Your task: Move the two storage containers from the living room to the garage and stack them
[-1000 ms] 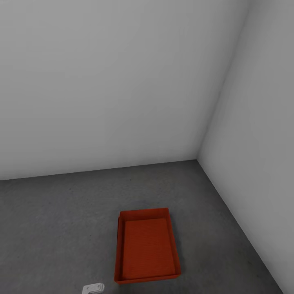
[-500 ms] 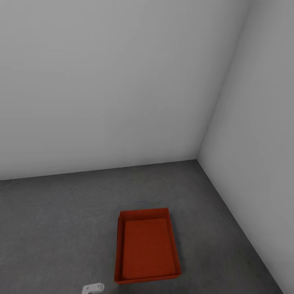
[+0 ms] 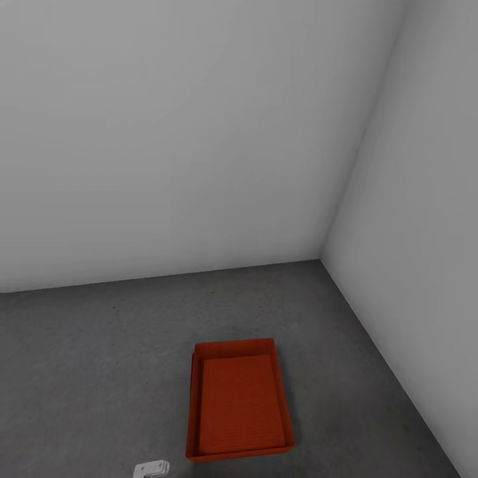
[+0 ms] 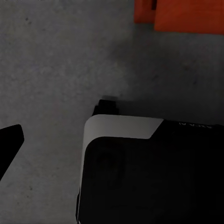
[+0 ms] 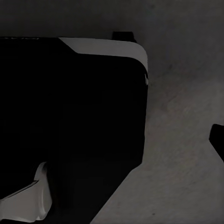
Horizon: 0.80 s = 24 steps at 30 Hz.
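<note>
An orange-red bin (image 3: 239,401) is lying flat and open side up on the grey concrete floor (image 3: 99,372) of the garage, near the corner where two plain pale walls (image 3: 166,133) are meeting. Along its far and left edges a second rim is peeking out just below the upper one, so two bins seem to be sitting nested, one on the other, though the lower one is mostly hidden. A small white robot part (image 3: 151,470) is showing at the head view's lower edge, just left of the bin and apart from it. In the left wrist view a corner of the bin (image 4: 179,14) is showing beyond the robot's dark base (image 4: 149,172), and a black fingertip (image 4: 9,140) is poking in over the floor. In the right wrist view the base (image 5: 70,116) is also looming, with a black fingertip (image 5: 218,140) at the edge. Whether either claw is clenched or released, I cannot tell.
</note>
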Tool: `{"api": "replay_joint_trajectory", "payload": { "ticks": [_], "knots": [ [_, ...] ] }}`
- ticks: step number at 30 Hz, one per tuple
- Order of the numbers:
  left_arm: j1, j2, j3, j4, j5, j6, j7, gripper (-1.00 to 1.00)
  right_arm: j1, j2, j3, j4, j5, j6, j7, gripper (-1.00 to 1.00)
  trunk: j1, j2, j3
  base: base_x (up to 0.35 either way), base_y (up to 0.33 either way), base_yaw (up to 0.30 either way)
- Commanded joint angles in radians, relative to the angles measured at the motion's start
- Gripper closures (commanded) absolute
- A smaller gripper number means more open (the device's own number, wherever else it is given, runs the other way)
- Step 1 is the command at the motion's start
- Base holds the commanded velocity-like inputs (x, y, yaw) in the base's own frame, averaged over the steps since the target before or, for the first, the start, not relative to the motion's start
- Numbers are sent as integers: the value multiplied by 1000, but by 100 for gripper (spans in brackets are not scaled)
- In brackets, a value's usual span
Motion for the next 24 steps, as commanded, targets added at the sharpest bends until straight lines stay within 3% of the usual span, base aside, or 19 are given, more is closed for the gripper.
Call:
{"api": "replay_joint_trajectory", "payload": {
  "ticks": [1, 10, 18, 24],
  "knots": [
    [0, 0, -1, -1, 9, 4, 3, -100, -1, 1, -8, 2, 10, 2, -4, -100, 0, -1, -1, 0, 0, 0],
    [0, 0, -1, 0, 9, 4, 3, -100, -1, 7, -8, 2, 10, 2, -5, -100, 0, -1, -1, 0, 0, 0],
    [0, 0, -1, 0, 9, 4, 3, -100, -1, -19, -7, 2, 8, 2, -6, -100, 0, -1, -1, 0, 0, 0],
    [0, 0, -1, 0, 9, 4, 3, -100, -1, -20, -7, 2, 5, 2, -6, -100, 0, -1, -1, 0, 0, 0]
  ]
}}
